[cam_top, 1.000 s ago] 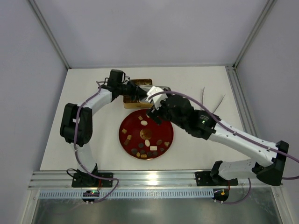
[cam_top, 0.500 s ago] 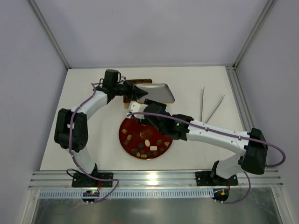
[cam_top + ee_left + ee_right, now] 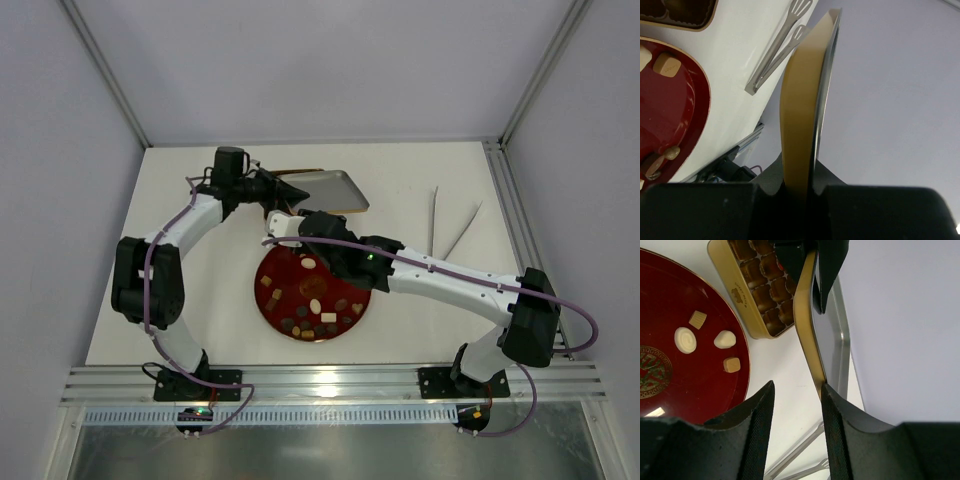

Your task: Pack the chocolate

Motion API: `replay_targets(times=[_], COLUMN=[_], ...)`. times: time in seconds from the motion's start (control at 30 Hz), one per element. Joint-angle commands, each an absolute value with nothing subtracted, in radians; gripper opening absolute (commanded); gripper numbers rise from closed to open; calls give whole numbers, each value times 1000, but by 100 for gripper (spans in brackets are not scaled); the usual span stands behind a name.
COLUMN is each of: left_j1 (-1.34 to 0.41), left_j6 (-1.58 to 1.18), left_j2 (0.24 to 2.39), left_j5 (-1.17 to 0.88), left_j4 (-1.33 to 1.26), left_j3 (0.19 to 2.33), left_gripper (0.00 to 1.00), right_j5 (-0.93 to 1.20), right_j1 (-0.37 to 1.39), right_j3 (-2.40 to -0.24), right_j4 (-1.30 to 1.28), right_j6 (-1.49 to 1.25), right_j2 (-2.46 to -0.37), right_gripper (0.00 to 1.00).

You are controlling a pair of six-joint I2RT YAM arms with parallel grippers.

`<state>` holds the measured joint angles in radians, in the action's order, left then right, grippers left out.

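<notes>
Done: flat gold metal lid (image 3: 325,190) off gridded gold box (image 3: 735,295), left hand (image 3: 278,188) clamping it.
Right hand (image 3: 797,405): jaws apart, straddling the lid edge.
To do: chocolate pieces (image 3: 316,305) on round red plate (image 3: 288,278), frame centre.

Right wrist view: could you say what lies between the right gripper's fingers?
The gold lid's edge, clamped by the left gripper, reaches into that gap; the right wrist view shows it.

L arm (image 3: 180,235) bent at elbow, reaching fwd; L hand (image 3: 262,187) pinched tight on lid (image 3: 335,190) edge. R arm (image 3: 450,285) stretched diag to the left. R hand (image 3: 797,390) has fingers apart, straddling same edge.
</notes>
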<state>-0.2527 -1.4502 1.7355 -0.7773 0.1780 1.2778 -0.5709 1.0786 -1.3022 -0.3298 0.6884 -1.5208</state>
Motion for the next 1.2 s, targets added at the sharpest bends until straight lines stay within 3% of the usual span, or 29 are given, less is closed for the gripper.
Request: replay_targets(times=[0.0,0.6,0.93,1.03,1.17], left_j1=[-270,-261,-262,-262,-262], left_j6=[-1396,-1362,-1365,-1365,-1355], left_j2=[1661,1623,1617,1620,1621], left_j5=[-922,-971,-977,-979,-976], left_j4=[228,256,244,242,241], left_j3=[1279,1276,1284,1290,1308], left_gripper=[0,0,0,0,8], right_j5=[-584,-578,-535,-515,-505], right_j1=[1069,1048,1039,1039,1040], right_j3=[-1351,-1272,-1282,-1279,-1289], right_j4=[-285,-114,-83,-89,-130], right_j6=[741,807,756,735,703], right_j2=[-1551,-1569,-1565,-1539,-1511], right_gripper=[44,39,9,4,4])
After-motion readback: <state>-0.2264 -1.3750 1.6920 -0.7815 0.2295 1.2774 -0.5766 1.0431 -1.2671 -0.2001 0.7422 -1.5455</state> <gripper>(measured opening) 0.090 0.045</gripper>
